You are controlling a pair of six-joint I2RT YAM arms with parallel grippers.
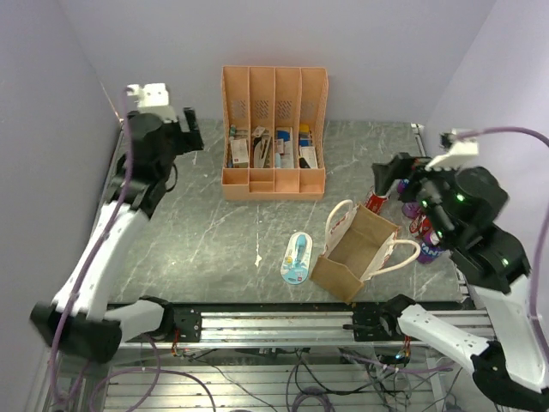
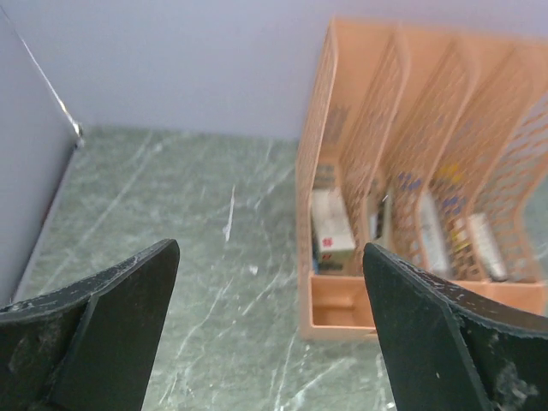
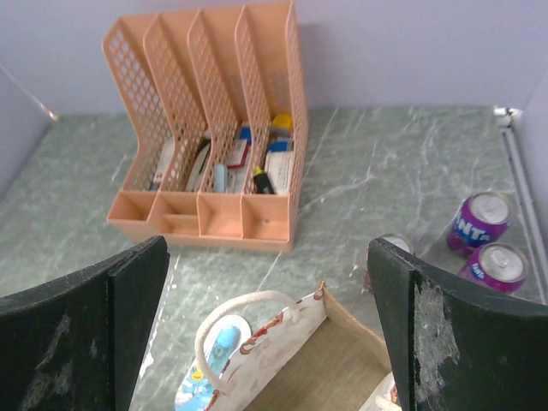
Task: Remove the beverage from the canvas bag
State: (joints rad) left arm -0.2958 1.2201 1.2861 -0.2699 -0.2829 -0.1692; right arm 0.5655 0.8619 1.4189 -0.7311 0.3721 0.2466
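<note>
The canvas bag [image 1: 353,251] stands open on the table right of centre, tan with cream loop handles and a white printed face; the inside that shows holds nothing. In the right wrist view the bag [image 3: 300,368] lies below my open, empty right gripper [image 3: 267,257]. A red can [image 1: 377,201] stands on the table at the bag's far corner, its top [image 3: 396,244] partly hidden behind my right finger. Two purple cans [image 3: 477,221] [image 3: 503,265] stand further right. My right gripper [image 1: 393,182] hovers above the red can. My left gripper [image 1: 190,129] is open and empty, raised at the far left.
An orange slotted desk organizer [image 1: 274,133] with small items stands at the back centre, and shows in the left wrist view [image 2: 411,188]. A blue-and-white blister pack [image 1: 296,257] lies left of the bag. A metal rail [image 1: 274,324] runs along the near edge. Walls close the left and right sides.
</note>
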